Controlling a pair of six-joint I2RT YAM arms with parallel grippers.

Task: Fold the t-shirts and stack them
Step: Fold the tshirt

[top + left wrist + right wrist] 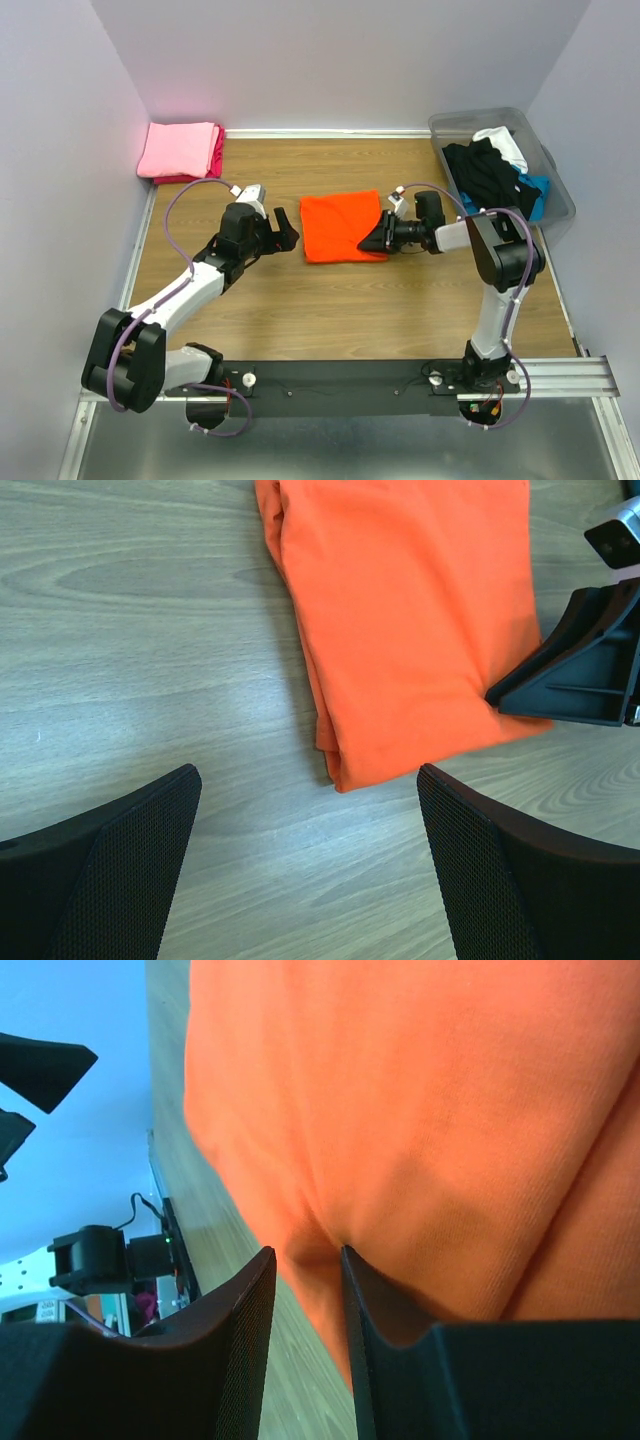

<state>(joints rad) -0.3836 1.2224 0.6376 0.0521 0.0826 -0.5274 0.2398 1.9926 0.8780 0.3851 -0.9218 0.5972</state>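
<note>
A folded bright orange t-shirt (340,225) lies flat on the wooden table's middle; it also shows in the left wrist view (400,630) and fills the right wrist view (420,1090). My right gripper (372,240) (305,1252) is at the shirt's near right corner, with its jaws nearly closed and resting on the orange cloth. My left gripper (285,230) (308,772) is open and empty, just left of the shirt above bare wood. A folded light pink t-shirt (180,148) sits on a magenta one (215,160) at the back left corner.
A translucent grey plastic bin (560,190) at the back right holds unfolded black (485,170), white (505,145) and blue (535,190) shirts. Walls close in the table on the left, back and right. The right gripper's fingers (580,670) rest on the orange shirt's edge.
</note>
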